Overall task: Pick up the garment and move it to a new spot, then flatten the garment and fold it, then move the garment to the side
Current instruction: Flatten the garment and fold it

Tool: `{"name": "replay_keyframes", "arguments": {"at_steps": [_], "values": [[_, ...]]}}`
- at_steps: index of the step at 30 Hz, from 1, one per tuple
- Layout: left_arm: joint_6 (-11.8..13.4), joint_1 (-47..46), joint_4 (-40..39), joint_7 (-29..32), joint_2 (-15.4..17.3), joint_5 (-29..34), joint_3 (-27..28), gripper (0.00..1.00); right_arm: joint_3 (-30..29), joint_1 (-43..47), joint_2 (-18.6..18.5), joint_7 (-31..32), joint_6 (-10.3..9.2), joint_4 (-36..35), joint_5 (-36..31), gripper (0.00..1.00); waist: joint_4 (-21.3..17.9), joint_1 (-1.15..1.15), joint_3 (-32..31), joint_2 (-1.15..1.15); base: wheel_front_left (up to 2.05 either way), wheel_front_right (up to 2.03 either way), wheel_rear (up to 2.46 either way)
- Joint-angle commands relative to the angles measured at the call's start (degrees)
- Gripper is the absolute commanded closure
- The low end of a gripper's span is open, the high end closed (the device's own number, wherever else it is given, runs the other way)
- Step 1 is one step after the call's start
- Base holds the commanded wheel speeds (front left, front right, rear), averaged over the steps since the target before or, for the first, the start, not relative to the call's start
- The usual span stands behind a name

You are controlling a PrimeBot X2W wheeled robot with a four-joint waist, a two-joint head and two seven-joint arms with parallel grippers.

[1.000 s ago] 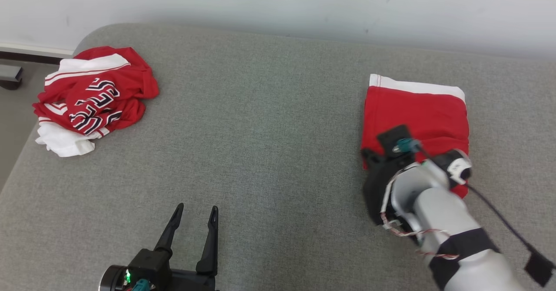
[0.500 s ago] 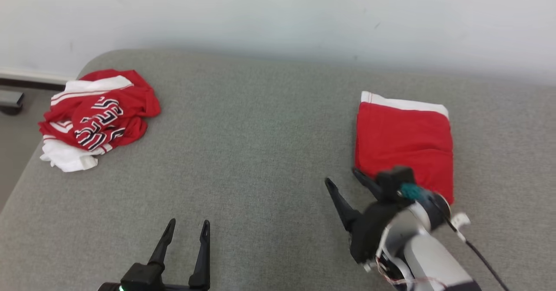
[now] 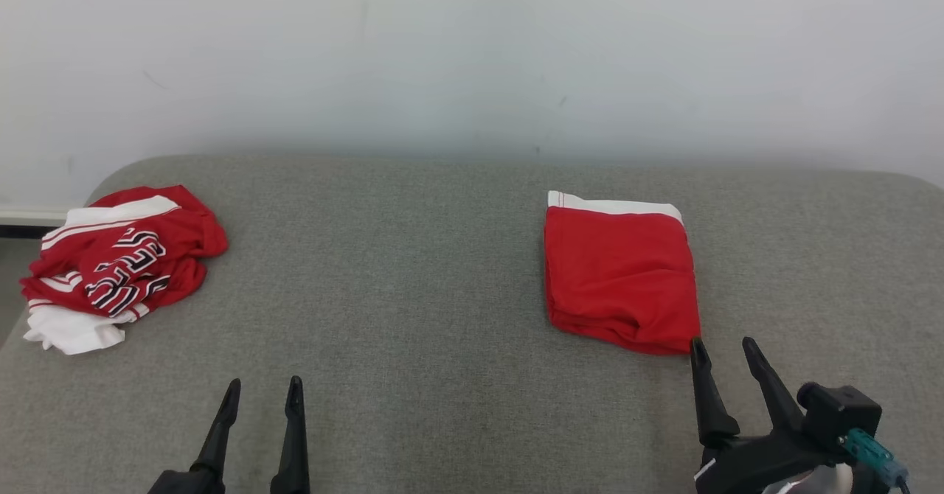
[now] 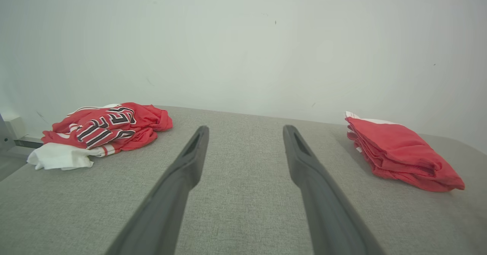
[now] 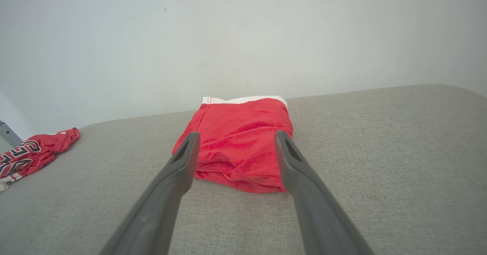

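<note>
The garment (image 3: 619, 280) is a red piece with a white band, folded into a neat rectangle on the right of the grey cushioned surface (image 3: 413, 317). It also shows at the right as the folded garment (image 4: 399, 152) and straight ahead as the folded garment (image 5: 239, 144). My right gripper (image 3: 724, 354) stands open just in front of its near edge, apart from the cloth, nothing between its fingers; from its wrist, the right gripper (image 5: 234, 142). My left gripper (image 3: 262, 391) is open and empty at the lower left; left gripper (image 4: 245, 133).
A crumpled red and white jersey (image 3: 110, 265) with dark lettering lies at the far left edge of the surface, also seen as the jersey (image 4: 99, 131) and jersey (image 5: 26, 152). A pale wall (image 3: 472, 59) runs behind. Bare grey surface spans the middle.
My right gripper has let go of the folded garment, opened, and drawn back toward me. The head camera has tilted up, so the whole picture shifted down.
</note>
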Motion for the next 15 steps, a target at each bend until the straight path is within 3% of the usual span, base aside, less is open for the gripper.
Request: {"name": "replay_keyframes", "arguments": {"at_steps": [1,10,15], "values": [[-0.42,1.28,-0.4,-0.18,-0.11,0.39,1.07,0.0,-1.04,1.98,0.27,-1.01,-0.12,-0.81,1.22,0.0,-1.88,0.01,-1.46,0.0,0.0,0.0,0.0],[-1.97,4.4,1.14,-0.18,-0.46,1.66,5.74,0.0,-3.32,6.15,0.28,-5.65,-0.12,-2.32,-0.53,0.0,-5.54,0.01,-2.93,0.0,0.0,0.0,0.0],[-2.4,5.88,2.52,-0.19,-0.22,2.36,8.03,0.0,-3.27,6.69,0.1,-4.6,-0.12,-1.06,-3.97,0.0,-7.04,0.01,-3.47,0.0,0.0,0.0,0.0]]}}
